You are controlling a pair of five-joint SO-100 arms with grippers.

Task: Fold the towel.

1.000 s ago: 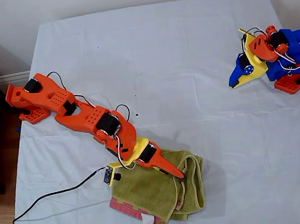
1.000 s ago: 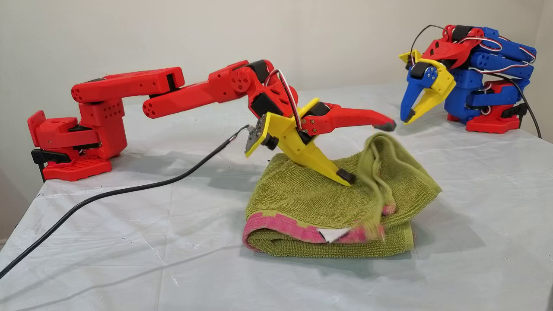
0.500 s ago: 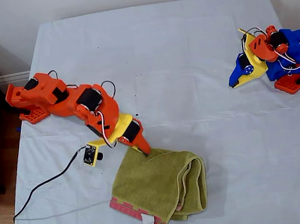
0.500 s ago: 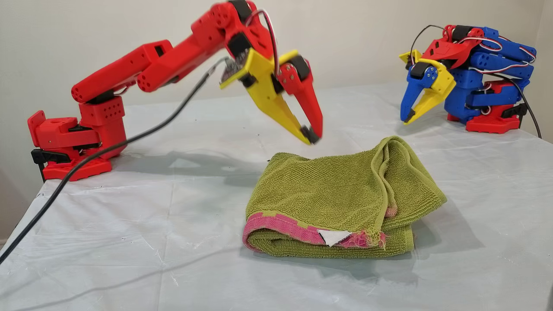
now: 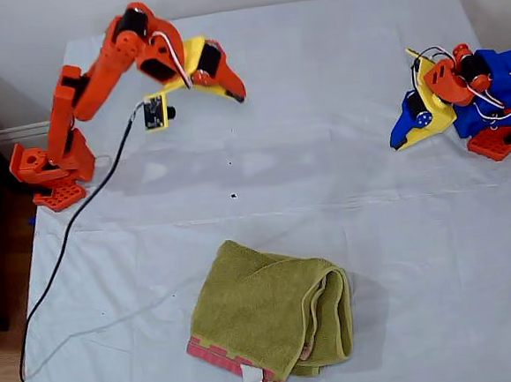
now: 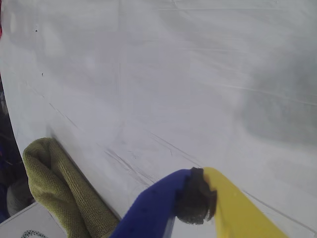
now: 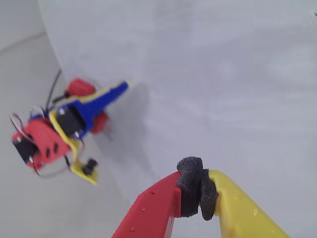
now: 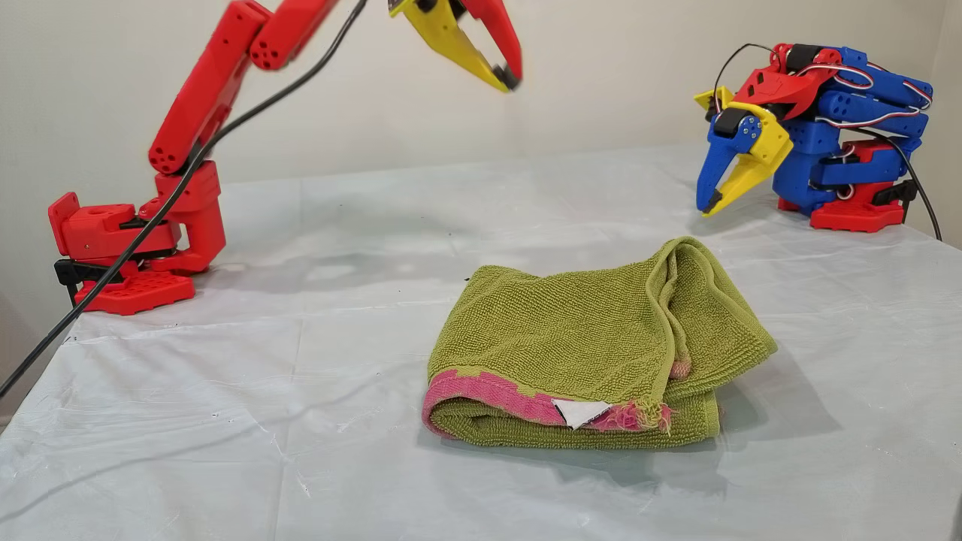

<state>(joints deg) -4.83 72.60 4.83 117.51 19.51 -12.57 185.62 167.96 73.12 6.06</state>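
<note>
Judging by the towel (image 8: pixel 594 353) lying folded in a thick bundle on the tabletop (image 8: pixel 225 421) near the other view's front edge, you look essentially finished, both your first hand (image 6: pixel 198 203) and second hand (image 7: pixel 198 193) pinched closed, empty, well clear.

The towel (image 8: pixel 594 338) is looped terry cloth, rough and matt, with a fuzzy pink hem (image 8: pixel 488 391) and a smooth white label (image 8: pixel 580 411). The table sheet (image 8: pixel 225 421) looks thin, creased, faintly sheeny. My second gripper (image 7: pixel 198 194) is smooth matt plastic with dark spongy foam pads (image 7: pixel 190 186).
</note>
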